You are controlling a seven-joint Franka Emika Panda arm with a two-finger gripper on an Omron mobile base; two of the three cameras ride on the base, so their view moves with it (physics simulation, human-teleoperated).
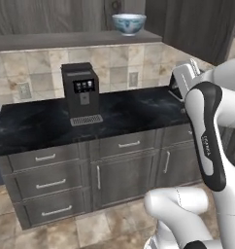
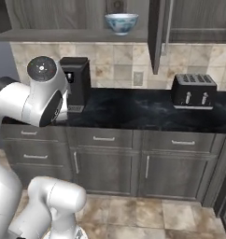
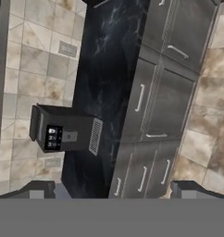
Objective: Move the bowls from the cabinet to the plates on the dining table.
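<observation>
Left base view: white bowl with blue pattern (image 1: 129, 23) sits upright on open cabinet shelf (image 1: 75, 40), above black marble tabletop (image 1: 124, 114). Coffee machine (image 1: 81, 92) stands on tabletop, left of bowl.

Right base view: same bowl (image 2: 121, 23) on shelf, cabinet door (image 2: 156, 32) open beside it. Toaster (image 2: 194, 91) on tabletop, well right.

Hand view: fingers (image 3: 113, 190) spread wide, holding nothing, looking down at coffee machine (image 3: 65, 134) and grey drawer units (image 3: 151, 111).
</observation>
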